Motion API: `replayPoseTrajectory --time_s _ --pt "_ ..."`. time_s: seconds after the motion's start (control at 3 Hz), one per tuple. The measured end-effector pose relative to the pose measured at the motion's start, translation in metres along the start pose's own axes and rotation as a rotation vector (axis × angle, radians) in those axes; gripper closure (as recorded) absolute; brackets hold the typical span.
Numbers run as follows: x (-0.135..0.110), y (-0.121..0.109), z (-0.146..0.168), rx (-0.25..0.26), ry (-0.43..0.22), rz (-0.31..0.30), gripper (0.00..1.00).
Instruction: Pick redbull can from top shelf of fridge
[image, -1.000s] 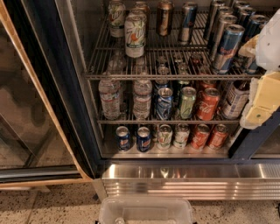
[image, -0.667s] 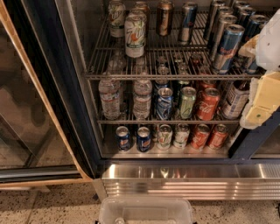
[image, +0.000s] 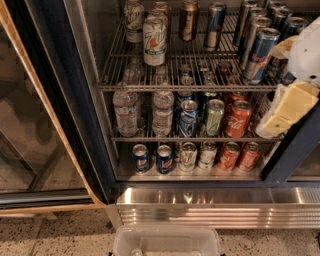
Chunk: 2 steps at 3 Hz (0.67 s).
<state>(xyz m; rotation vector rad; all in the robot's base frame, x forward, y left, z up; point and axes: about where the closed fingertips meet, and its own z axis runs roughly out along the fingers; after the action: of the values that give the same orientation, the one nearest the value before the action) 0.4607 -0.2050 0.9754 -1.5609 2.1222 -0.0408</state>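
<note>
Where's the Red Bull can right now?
In camera view, the redbull can stands front right on the top shelf, ahead of other slim cans; the claw hangs just below-right of it.

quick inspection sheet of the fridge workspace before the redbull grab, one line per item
surface: top shelf, wire rack, cans standing upright on it
job's things: redbull can upright at the shelf's right front, more slim cans behind it; fridge
clutter: white-and-green can, bronze-brown can, water bottles, Coca-Cola can
grippers: gripper at the right edge, just right of the redbull can; contact unclear
cables: nothing seen
surroundings: glass door at left, speckled floor, clear plastic bin
</note>
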Motion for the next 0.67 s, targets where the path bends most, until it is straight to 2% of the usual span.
replayPoseTrajectory --time_s 0.33,0.67 --pt "-0.019 -0.020 0.006 0.092 -0.136 0.032 0.00" --pt "-0.040 -0.045 0.013 0.134 -0.208 0.003 0.00"
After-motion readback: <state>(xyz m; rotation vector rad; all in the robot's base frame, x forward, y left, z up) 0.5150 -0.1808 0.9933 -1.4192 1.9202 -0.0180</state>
